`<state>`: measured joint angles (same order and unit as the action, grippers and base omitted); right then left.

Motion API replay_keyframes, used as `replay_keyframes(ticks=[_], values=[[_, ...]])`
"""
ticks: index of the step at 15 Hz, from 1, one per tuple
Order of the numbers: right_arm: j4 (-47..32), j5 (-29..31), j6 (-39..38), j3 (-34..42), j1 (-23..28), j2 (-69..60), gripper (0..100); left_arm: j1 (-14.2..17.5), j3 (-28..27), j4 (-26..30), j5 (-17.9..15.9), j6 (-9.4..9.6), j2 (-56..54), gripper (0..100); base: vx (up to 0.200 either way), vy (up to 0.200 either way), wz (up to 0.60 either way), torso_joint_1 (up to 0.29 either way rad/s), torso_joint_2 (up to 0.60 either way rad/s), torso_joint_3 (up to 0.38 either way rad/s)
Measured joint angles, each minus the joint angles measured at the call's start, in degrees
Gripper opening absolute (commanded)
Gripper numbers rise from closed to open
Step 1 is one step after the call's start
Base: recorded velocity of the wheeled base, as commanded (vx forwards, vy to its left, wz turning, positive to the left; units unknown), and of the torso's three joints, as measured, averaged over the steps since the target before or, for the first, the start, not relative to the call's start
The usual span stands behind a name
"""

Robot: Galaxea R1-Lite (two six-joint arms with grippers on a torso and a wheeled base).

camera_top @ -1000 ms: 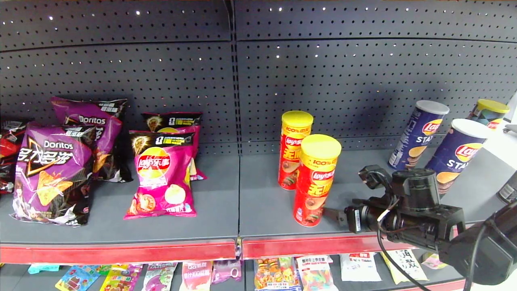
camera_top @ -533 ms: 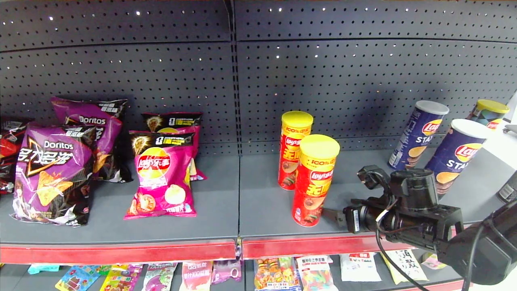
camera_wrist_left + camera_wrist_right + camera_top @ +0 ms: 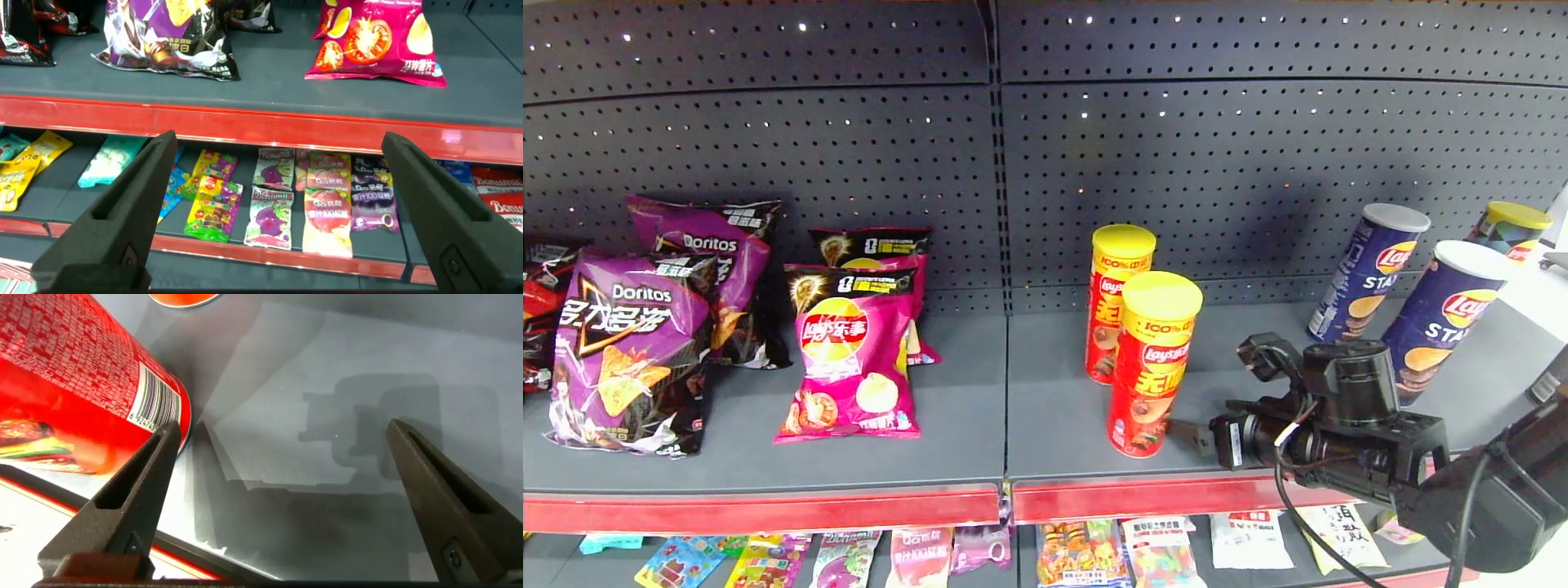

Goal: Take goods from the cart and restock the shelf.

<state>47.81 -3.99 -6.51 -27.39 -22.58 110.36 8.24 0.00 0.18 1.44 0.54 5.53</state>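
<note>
A red chip can with a yellow lid (image 3: 1152,367) stands upright near the front of the grey shelf (image 3: 1045,425), just ahead of a second, identical can (image 3: 1117,302). My right gripper (image 3: 1191,434) is low at the front can's right side, open, with nothing between its fingers. In the right wrist view the can's lower end (image 3: 73,400) lies right at one fingertip (image 3: 163,445) of the gripper (image 3: 282,433). My left gripper (image 3: 279,147) is open and empty, in front of the shelf's red edge (image 3: 270,122).
Two blue chip cans (image 3: 1368,273) (image 3: 1441,310) lean at the right, a yellow-lidded one (image 3: 1507,229) behind them. Pink chip bags (image 3: 849,359) and purple bags (image 3: 629,359) fill the left. Candy packets (image 3: 274,204) hang on the lower level. Bare shelf lies between the red and blue cans.
The front red can has slid a little to the left, and my right gripper has followed it leftward along the shelf front.
</note>
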Motion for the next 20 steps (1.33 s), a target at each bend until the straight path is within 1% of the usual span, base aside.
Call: replay_keyframes(ticks=[8,20], values=[[-0.07,0.88,-0.09,-0.52,-1.48,0.33,100,-0.01,0.00,0.00,0.01,0.00,0.00,100,0.000,0.000,0.00,0.000,0.00,0.000],[-0.05,0.79,-0.09,-1.10,-1.78,0.72,100,0.00,0.00,0.00,-0.02,-0.02,0.00,100,0.000,0.000,0.00,0.000,0.00,0.000]])
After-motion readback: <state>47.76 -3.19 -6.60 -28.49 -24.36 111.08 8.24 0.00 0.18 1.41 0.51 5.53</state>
